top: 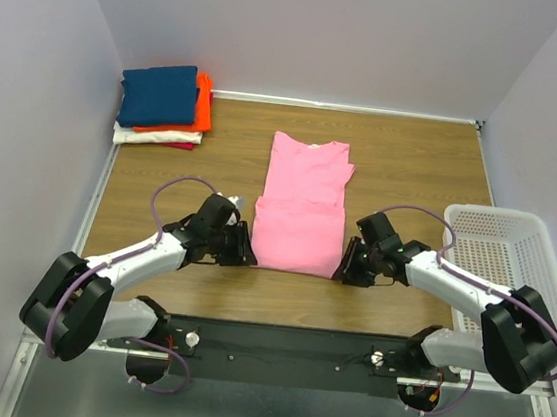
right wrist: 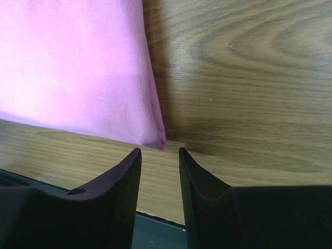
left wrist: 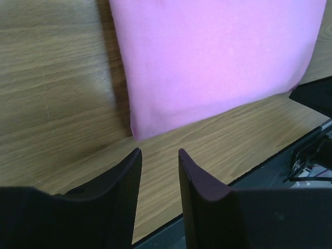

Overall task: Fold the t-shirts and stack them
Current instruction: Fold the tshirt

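Parted jaws sit just beside both near corners of the pink t-shirt.

Plain pink t-shirt, brown wood-grain table

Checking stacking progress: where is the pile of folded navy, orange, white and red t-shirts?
In the top view, that folded pile sits at the far left corner of the wooden table, apart from the pink cloth t-shirt mid-table.

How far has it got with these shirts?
Four shirts lie folded in a stack at the far left. The pink shirt is partly folded; left gripper and right gripper are open at its near corners, holding nothing. Left: finish folding, then stack it.
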You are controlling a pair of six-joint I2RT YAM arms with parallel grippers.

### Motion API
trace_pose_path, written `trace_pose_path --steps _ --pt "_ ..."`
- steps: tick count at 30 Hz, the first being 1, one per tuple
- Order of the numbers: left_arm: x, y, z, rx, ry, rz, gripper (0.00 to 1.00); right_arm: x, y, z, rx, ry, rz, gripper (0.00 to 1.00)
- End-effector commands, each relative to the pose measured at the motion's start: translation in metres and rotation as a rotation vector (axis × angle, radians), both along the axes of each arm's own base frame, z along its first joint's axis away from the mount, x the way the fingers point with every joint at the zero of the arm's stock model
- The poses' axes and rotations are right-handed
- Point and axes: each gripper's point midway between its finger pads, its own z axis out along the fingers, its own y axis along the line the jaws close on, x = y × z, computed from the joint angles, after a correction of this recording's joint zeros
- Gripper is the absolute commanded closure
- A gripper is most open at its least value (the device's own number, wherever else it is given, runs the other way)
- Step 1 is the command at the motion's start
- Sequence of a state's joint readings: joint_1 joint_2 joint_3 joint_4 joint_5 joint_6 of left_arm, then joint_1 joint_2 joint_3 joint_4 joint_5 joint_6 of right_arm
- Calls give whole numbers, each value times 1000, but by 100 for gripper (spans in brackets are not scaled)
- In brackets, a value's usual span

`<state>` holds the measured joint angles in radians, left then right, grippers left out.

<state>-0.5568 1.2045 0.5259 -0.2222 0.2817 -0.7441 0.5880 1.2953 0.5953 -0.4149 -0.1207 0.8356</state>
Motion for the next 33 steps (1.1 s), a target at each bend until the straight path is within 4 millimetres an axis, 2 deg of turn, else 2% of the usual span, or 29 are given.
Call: trace_pose_path --steps 1,4,12,20,27,33 --pt "-10 5 -8 8 46 33 57 -1 -5 1 -5 -4 -57 57" --pt "-10 4 -11 0 54 40 57 1 -1 4 17 -7 -73 56" --pt "1 0 -13 -37 21 65 55 2 0 -4 26 -1 -90 55" --pt "4 0 -25 -16 24 68 56 6 2 -11 32 -7 -105 55" --pt "13 4 -31 20 -2 81 59 7 1 -15 26 -9 -120 55" --pt "16 3 -36 34 -2 75 67 9 -1 -19 15 -13 -129 56"
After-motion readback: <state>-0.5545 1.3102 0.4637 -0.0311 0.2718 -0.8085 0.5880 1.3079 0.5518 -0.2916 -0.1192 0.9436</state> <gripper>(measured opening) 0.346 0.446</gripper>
